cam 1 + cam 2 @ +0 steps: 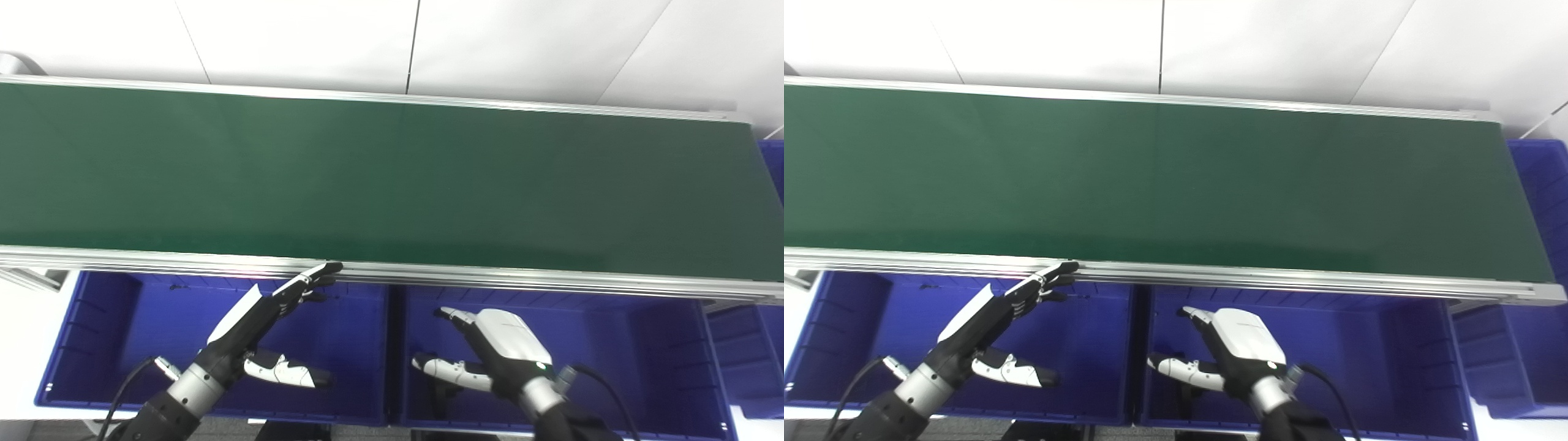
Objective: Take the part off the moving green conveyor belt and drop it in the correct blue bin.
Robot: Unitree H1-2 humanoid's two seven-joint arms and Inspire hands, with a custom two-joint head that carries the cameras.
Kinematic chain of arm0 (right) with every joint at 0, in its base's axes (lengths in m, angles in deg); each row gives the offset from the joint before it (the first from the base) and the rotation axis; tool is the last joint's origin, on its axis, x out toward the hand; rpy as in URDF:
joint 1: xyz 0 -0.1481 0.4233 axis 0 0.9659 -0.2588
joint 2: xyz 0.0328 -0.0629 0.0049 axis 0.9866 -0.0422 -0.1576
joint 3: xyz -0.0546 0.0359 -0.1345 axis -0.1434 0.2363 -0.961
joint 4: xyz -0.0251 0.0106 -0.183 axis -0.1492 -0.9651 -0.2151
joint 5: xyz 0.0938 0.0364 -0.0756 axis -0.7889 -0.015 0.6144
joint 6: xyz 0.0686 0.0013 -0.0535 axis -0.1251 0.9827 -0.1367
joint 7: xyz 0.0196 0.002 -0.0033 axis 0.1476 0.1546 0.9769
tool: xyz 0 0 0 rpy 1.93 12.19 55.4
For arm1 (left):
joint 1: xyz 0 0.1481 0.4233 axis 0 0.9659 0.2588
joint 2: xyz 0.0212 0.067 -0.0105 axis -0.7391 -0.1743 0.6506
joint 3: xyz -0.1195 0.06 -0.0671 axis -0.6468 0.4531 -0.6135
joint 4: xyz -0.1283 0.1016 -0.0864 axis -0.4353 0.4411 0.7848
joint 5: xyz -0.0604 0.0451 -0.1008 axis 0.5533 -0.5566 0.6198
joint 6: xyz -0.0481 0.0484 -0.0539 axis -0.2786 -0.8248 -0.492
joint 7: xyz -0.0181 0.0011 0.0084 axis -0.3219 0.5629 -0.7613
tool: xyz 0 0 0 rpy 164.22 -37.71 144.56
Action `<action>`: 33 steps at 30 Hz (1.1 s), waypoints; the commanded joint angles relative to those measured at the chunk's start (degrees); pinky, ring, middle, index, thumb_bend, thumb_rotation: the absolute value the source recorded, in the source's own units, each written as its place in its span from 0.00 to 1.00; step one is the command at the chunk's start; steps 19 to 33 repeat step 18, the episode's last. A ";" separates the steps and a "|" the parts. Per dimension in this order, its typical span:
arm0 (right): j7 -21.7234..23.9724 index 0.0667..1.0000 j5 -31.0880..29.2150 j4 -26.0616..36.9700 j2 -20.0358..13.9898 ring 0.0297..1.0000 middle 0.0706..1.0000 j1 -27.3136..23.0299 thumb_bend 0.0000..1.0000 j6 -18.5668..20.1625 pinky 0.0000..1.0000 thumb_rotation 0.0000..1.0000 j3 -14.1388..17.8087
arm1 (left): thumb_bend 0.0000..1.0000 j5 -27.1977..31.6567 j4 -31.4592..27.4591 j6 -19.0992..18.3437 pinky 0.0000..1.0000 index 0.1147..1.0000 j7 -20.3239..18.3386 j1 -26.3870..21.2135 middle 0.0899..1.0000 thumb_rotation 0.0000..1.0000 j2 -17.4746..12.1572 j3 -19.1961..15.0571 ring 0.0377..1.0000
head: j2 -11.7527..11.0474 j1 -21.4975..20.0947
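Two large blue bins sit side by side below the near rail of the green conveyor belt [392, 177]: the left bin [92, 343] and the right bin [661, 355], the left showing a small dark item near its far wall, the right showing no contents. More blue bin [1540, 177] shows at the far right edge. No part is visible on the belt. The left hand [263, 324] hangs over the left bin, fingers straight and spread from the thumb, fingertips [327, 268] at the rail, holding nothing. The right hand [490, 355] hovers over the right bin, likewise spread and empty.

White panelled wall [520, 43] behind
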 commanded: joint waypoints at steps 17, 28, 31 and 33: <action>-15.17 0.82 -36.18 -13.01 3.00 0.69 0.75 5.23 0.78 -36.52 0.60 0.61 8.38 | 0.79 2.31 4.77 6.15 0.79 0.90 0.77 0.25 0.94 0.37 2.83 -0.09 0.87 | -5.99 3.68; -15.40 0.82 -36.13 -13.61 2.85 0.69 0.75 5.21 0.78 -37.03 0.59 0.61 8.46 | 0.79 2.11 4.97 6.43 0.79 0.90 0.87 0.40 0.94 0.37 2.93 -0.08 0.87 | -7.00 4.04; -15.40 0.82 -36.13 -13.61 2.85 0.69 0.75 5.21 0.78 -37.03 0.59 0.61 8.46 | 0.79 2.11 4.97 6.43 0.79 0.90 0.87 0.40 0.94 0.37 2.93 -0.08 0.87 | -7.00 4.04; -15.40 0.82 -36.13 -13.61 2.85 0.69 0.75 5.21 0.78 -37.03 0.59 0.61 8.46 | 0.79 2.11 4.97 6.43 0.79 0.90 0.87 0.40 0.94 0.37 2.93 -0.08 0.87 | -7.00 4.04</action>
